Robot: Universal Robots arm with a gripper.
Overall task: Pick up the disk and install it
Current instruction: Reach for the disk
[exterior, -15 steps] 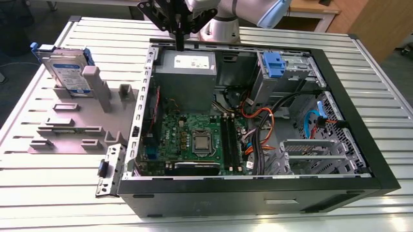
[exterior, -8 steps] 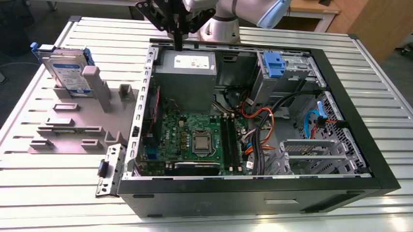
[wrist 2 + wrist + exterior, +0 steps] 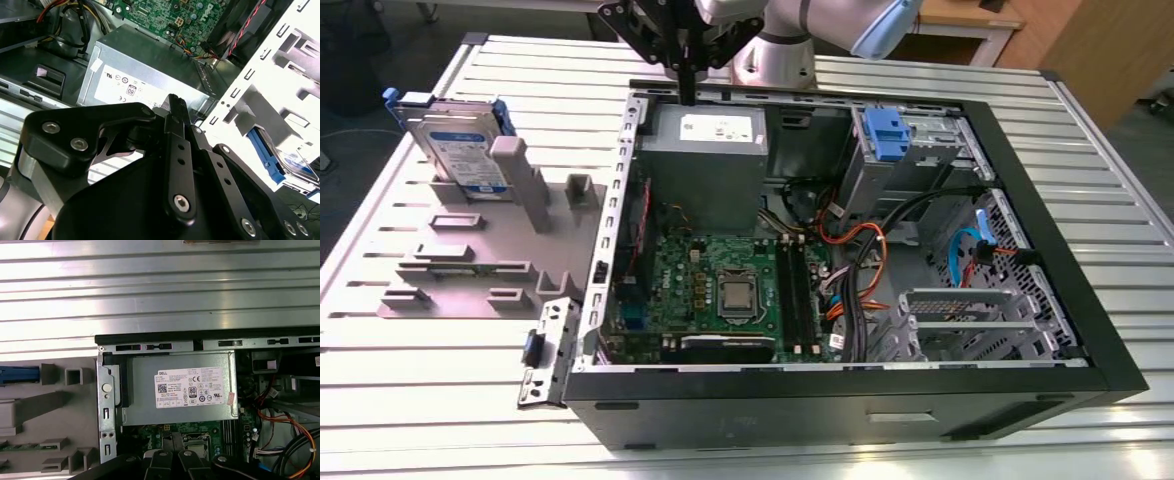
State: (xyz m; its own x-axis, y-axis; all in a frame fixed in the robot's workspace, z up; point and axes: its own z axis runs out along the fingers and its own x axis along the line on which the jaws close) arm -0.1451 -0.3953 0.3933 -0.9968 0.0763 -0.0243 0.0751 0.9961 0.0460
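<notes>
1. One gripper (image 3: 683,90) hangs over the grey power supply (image 3: 707,140) at the far edge of the open computer case (image 3: 1067,300), its jaws pinched together on nothing.
2. The disk (image 3: 458,150) stands upright in a grey holder (image 3: 467,270) on the table (image 3: 440,420), well apart from the gripper, toward the exterior view's left.
3. The pick looks not yet begun. To my eye, a good one means jaws spread wider than the blue frame, squared to the drive's flat faces, then a straight lift clear of the slot.
</notes>
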